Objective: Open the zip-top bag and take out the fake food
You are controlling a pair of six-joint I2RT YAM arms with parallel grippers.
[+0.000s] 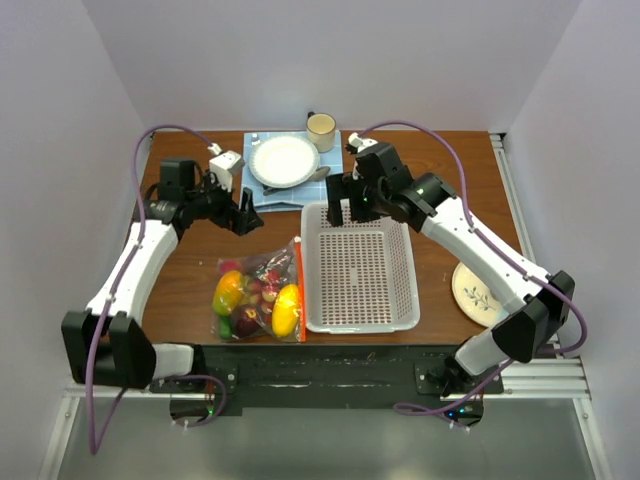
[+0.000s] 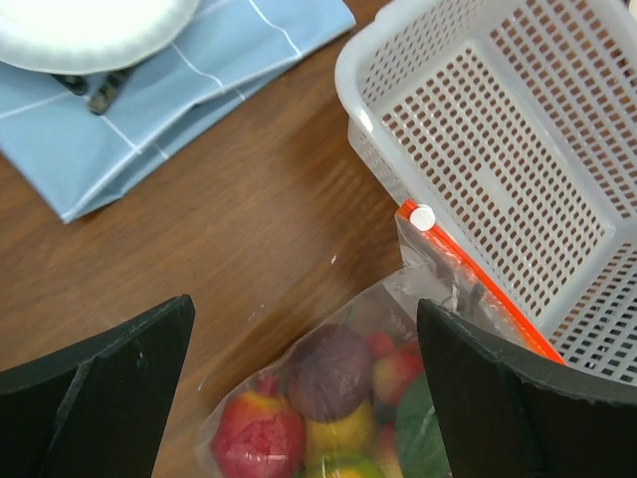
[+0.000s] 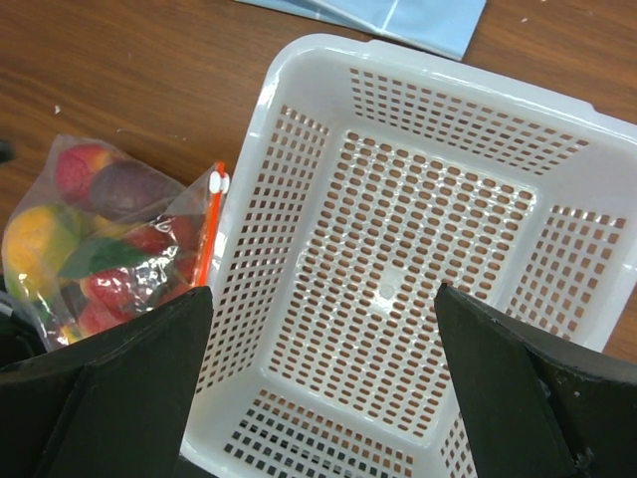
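Left claw (image 1: 245, 215) spread wide, empty, above table (image 1: 190, 262) just beyond bag (image 1: 258, 297). Right claw (image 1: 340, 212) same, empty, over basket (image 1: 312, 270) far edge. Bag near table's front edge, touching basket's left wall; zip (image 1: 299, 290) seemingly sealed, fake food (image 1: 285, 308) inside. Nothing done yet.

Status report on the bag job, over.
Left gripper open, empty, near zip-top bag. Right gripper open, empty, over white basket. Fake food inside bag. Zip strip against basket wall.
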